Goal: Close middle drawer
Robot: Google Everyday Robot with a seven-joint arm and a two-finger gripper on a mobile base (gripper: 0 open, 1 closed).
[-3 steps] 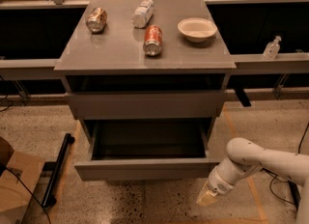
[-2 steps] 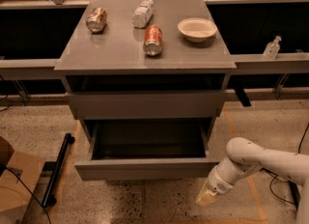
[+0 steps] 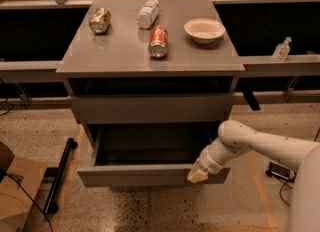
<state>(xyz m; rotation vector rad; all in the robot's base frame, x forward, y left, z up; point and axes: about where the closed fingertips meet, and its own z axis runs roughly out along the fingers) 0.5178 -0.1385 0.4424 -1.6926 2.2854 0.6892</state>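
The middle drawer [image 3: 150, 175] of the grey cabinet is pulled out towards me. Its dark inside [image 3: 155, 143] shows and looks empty. The taller upper drawer front [image 3: 150, 108] sits above it. The lowest drawer is hidden under the open one. My gripper [image 3: 197, 173] comes in on the white arm [image 3: 260, 146] from the right. Its tan tip lies over the right part of the open drawer's front, at or just in front of it.
On the cabinet top [image 3: 110, 56] lie a brown can [image 3: 99, 20], a white bottle [image 3: 147, 14] and a red can [image 3: 158, 41], and a white bowl [image 3: 204, 29] stands there. A black bar [image 3: 59, 176] and a cardboard box [image 3: 12, 196] are on the floor at left. A spray bottle [image 3: 282, 49] stands on the right ledge.
My gripper has moved up and to the left, from the floor area right of the drawer onto the right part of its front. The drawer stands as far out as before.
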